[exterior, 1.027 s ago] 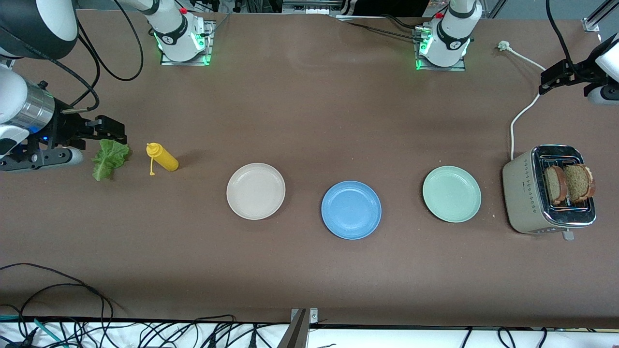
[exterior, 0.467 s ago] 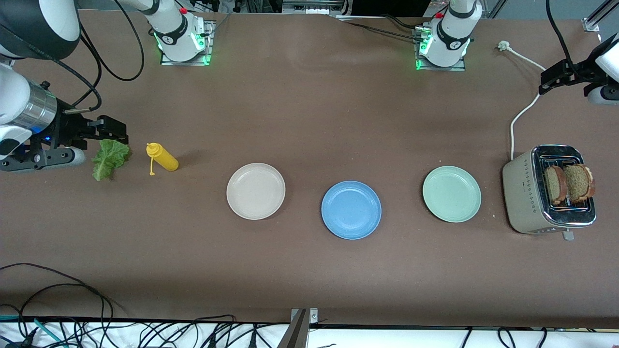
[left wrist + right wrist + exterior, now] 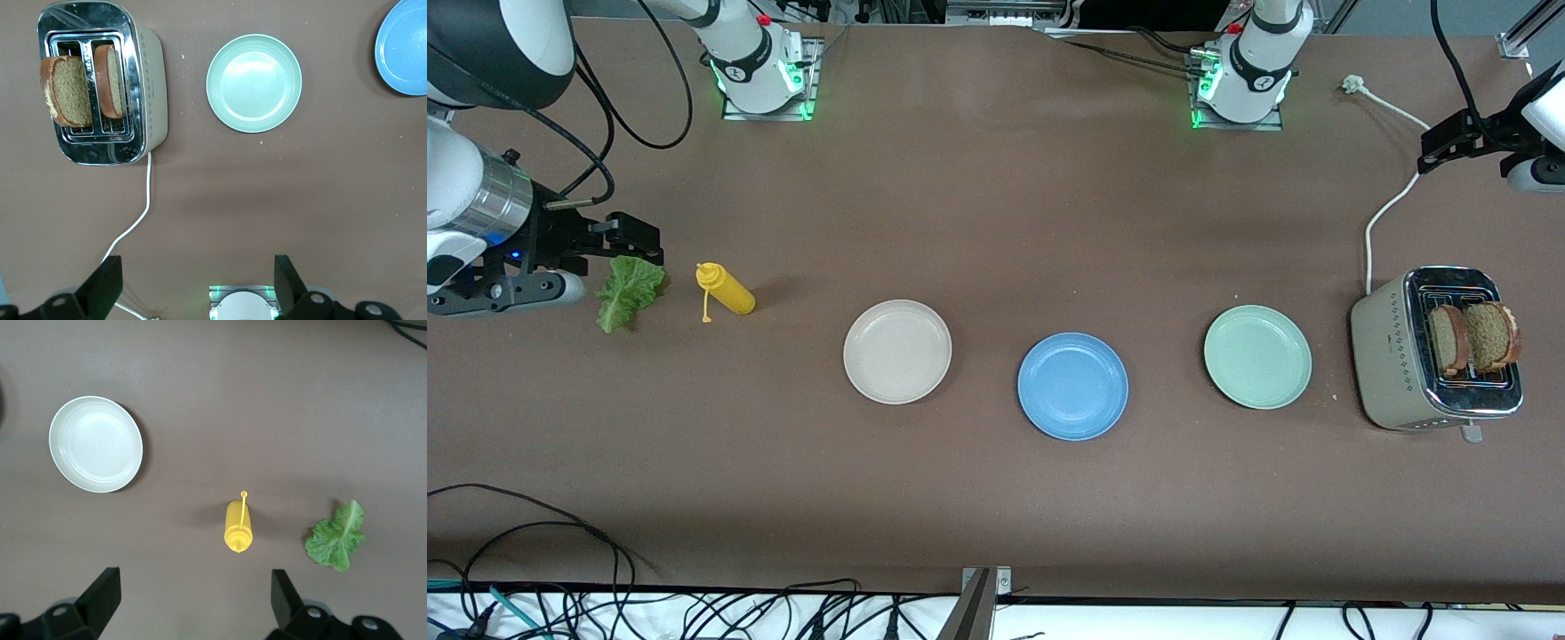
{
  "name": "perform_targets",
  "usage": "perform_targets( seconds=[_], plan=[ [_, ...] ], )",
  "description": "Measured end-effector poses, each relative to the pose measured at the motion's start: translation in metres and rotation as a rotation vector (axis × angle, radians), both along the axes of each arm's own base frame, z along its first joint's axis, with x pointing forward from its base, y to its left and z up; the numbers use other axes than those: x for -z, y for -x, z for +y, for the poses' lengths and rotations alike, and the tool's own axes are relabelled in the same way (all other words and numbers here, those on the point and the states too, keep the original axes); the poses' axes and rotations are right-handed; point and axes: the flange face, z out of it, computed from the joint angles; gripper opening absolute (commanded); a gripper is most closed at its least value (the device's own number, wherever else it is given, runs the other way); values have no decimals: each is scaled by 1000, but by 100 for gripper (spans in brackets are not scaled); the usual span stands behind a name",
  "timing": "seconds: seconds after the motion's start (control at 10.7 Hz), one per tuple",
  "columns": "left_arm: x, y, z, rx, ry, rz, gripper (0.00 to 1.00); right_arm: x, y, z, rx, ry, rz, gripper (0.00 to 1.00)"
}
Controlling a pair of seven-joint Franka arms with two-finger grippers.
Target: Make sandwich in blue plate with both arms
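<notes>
The blue plate (image 3: pixel 1072 386) lies bare mid-table, between a cream plate and a mint plate; its edge shows in the left wrist view (image 3: pixel 403 47). Two brown bread slices (image 3: pixel 1449 340) (image 3: pixel 1492 335) stand in the toaster's slots (image 3: pixel 67 90). A green lettuce leaf (image 3: pixel 630 292) (image 3: pixel 335 537) lies flat at the right arm's end of the table. My right gripper (image 3: pixel 639 236) (image 3: pixel 193 597) hangs open high over the table beside the lettuce, holding nothing. My left gripper (image 3: pixel 1436 151) (image 3: pixel 195 287) hangs open and empty, high over the toaster's cord.
A yellow squeeze bottle (image 3: pixel 727 289) (image 3: pixel 237 527) stands upright beside the lettuce. The cream plate (image 3: pixel 897 351) (image 3: pixel 95 443) and mint plate (image 3: pixel 1257 356) (image 3: pixel 253 83) flank the blue one. The silver toaster (image 3: pixel 1396 356) has a white cord (image 3: pixel 1383 213) running toward the bases.
The right arm has stayed still over the lettuce end of the table. The left arm and everything on the table have stayed still.
</notes>
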Motion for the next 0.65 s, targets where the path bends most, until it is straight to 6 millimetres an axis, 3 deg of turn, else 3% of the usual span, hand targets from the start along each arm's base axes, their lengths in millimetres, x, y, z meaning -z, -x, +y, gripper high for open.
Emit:
perform_targets(
  seconds=[0.65],
  plan=[
    [0,0,-5,9,-1,0,100,0,0,0,0,0,0,100]
  ],
)
